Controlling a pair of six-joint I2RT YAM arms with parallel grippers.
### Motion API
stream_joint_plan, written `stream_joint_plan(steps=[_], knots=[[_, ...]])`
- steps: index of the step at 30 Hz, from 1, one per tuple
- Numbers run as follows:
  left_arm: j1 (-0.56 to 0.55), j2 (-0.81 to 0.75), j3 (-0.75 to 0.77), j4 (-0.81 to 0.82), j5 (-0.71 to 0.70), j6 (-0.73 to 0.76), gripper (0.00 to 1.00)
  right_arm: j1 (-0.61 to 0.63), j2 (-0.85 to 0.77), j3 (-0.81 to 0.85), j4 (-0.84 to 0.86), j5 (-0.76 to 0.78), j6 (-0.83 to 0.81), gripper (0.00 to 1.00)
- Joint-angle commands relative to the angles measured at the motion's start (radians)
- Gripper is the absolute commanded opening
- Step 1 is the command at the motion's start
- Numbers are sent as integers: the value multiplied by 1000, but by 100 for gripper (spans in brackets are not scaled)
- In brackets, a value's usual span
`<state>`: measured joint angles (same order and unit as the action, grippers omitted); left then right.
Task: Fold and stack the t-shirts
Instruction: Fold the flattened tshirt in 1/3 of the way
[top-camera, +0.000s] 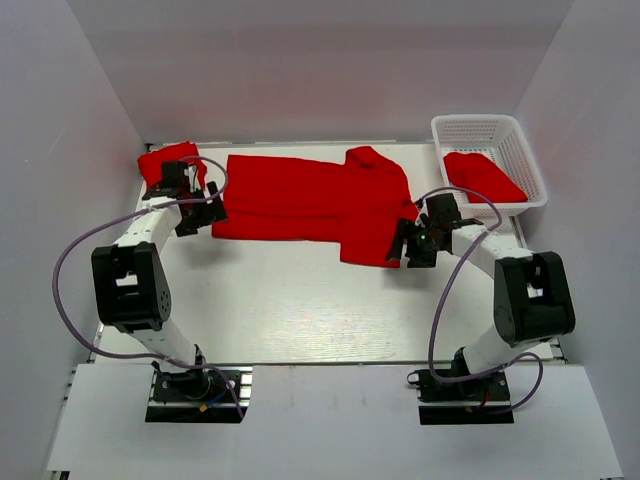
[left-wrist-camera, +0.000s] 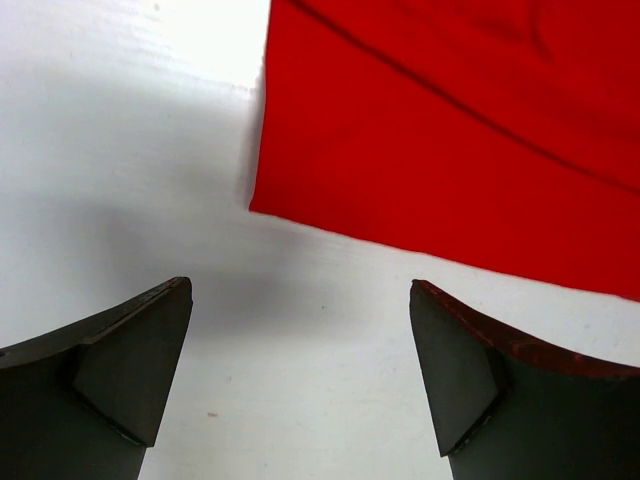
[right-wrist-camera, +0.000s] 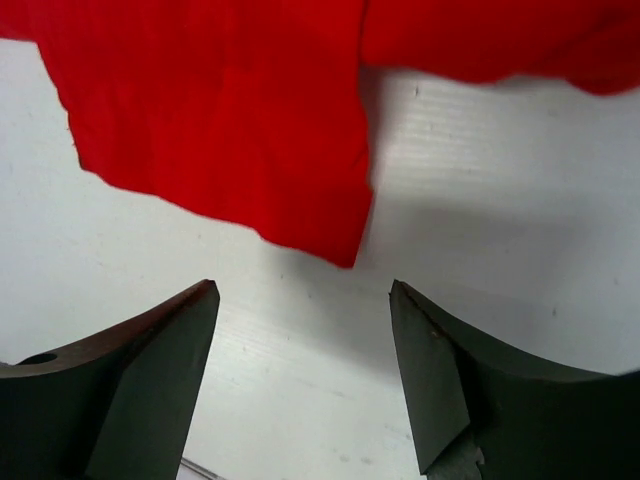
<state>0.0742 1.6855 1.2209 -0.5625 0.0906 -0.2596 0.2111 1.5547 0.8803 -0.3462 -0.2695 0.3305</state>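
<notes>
A red t-shirt (top-camera: 310, 200) lies spread across the back of the table, its right end bunched and folded over. My left gripper (top-camera: 203, 217) is open just off its near left corner, which shows in the left wrist view (left-wrist-camera: 440, 140). My right gripper (top-camera: 402, 243) is open just off its near right corner, seen as a hanging flap in the right wrist view (right-wrist-camera: 230, 130). Both hold nothing. A folded red t-shirt (top-camera: 170, 160) lies at the back left. Another red t-shirt (top-camera: 483, 177) lies in the basket.
A white lattice basket (top-camera: 490, 130) stands at the back right corner. White walls close in the table on three sides. Purple cables loop beside each arm. The white table (top-camera: 300, 300) stretches between the shirt and the arm bases.
</notes>
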Motion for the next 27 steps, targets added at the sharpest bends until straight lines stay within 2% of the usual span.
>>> stream_joint_plan(steps=[1,8,11,12,15,16,18,19,24,27], knots=[[-5,-87,-20,21,34,3,100,11,57,38,93,-20,15,75],[-5,-119,-41,12,3,3,100,42,140,80,96,1,8,70],[-5,-119,-32,3,-8,3,100,57,156,72,93,38,13,60],[-5,-119,-32,3,-17,3,100,63,159,66,93,61,22,51],[-5,-119,-32,3,-26,3,100,71,162,42,104,79,27,41],[-5,-119,-32,-8,-26,3,100,73,162,37,107,94,33,25],[-5,-119,-32,-8,-26,3,100,77,157,19,102,104,38,11],[-5,-119,-32,1,-26,14,100,79,153,16,99,105,41,0],[-5,-107,-41,42,50,45,100,79,102,55,67,104,38,0],[-5,-98,-66,123,113,83,99,74,79,222,16,95,25,0]])
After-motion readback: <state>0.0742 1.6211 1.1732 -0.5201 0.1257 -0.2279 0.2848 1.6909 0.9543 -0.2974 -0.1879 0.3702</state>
